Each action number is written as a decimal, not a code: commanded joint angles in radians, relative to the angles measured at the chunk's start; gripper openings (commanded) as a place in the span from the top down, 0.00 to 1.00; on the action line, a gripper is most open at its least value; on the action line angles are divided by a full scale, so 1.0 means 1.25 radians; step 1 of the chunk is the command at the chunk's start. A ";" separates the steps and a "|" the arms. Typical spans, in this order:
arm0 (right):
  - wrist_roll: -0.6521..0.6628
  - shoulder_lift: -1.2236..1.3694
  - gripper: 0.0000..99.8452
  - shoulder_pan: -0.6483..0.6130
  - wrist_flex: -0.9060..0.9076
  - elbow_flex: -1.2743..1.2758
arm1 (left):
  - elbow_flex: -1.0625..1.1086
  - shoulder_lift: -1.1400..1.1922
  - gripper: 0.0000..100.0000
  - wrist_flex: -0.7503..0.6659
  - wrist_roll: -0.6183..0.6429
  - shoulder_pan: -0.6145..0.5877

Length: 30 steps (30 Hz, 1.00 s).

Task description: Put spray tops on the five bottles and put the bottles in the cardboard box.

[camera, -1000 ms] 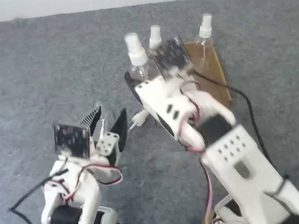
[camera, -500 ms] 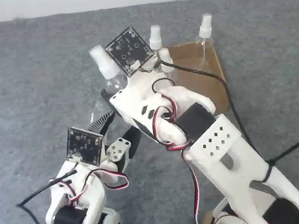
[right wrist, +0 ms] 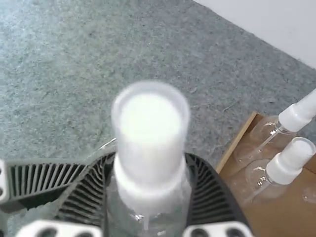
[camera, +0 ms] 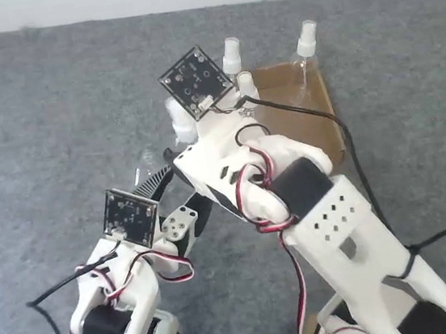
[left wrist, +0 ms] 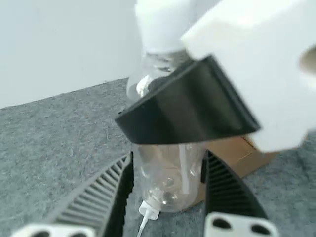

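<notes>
The right hand is clamped on a clear spray bottle just under its white spray top, one black jaw crossing the shoulder. It holds the bottle over the grey tabletop, just beside the cardboard box on the side facing the left arm. The left hand has its ribbed fingers apart, one on either side of the bottle's lower body and close against it; whether they press on it I cannot tell. The bottle stands about upright: its long axis runs vertical, spray top up, base toward the tabletop, the dip tube showing down the middle. Whether the base touches the tabletop is not clear. It looks empty, so it should be light. The thin clear wall is probably smooth and gives a little, so a hard pinch on the body could make it slip or twist. The shoulder and neck look stiffer, and a grip there seems the sound one for lifting; a hold on the top alone might pull it loose. Three capped bottles stand in the box.
</notes>
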 commanded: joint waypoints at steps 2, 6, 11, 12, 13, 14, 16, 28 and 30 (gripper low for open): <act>0.064 -0.061 0.99 0.035 0.048 -0.044 | -0.004 0.021 0.80 -0.020 -0.004 0.001; 0.070 -0.062 0.99 0.165 0.057 -0.049 | -0.003 0.021 0.80 -0.020 -0.004 0.001; 0.150 -0.062 0.99 0.337 0.071 -0.049 | 0.008 0.016 0.80 -0.023 -0.004 0.001; 0.167 -0.060 0.99 0.368 0.079 -0.049 | 0.010 0.016 0.80 -0.023 -0.004 0.001; 0.182 -0.056 0.99 0.398 0.085 -0.049 | 0.010 0.016 0.80 -0.023 -0.004 0.002; 0.195 -0.053 0.99 0.428 0.084 -0.048 | 0.010 0.016 0.80 -0.023 -0.004 0.002; 0.215 -0.052 0.99 0.483 0.069 -0.042 | 0.010 0.016 0.80 -0.023 -0.004 0.002; 0.210 0.114 0.99 0.531 -0.066 -0.043 | 0.045 0.016 0.90 -0.096 0.001 -0.092; 0.180 0.153 0.99 0.531 -0.096 -0.043 | 0.045 0.020 0.95 -0.107 0.001 -0.108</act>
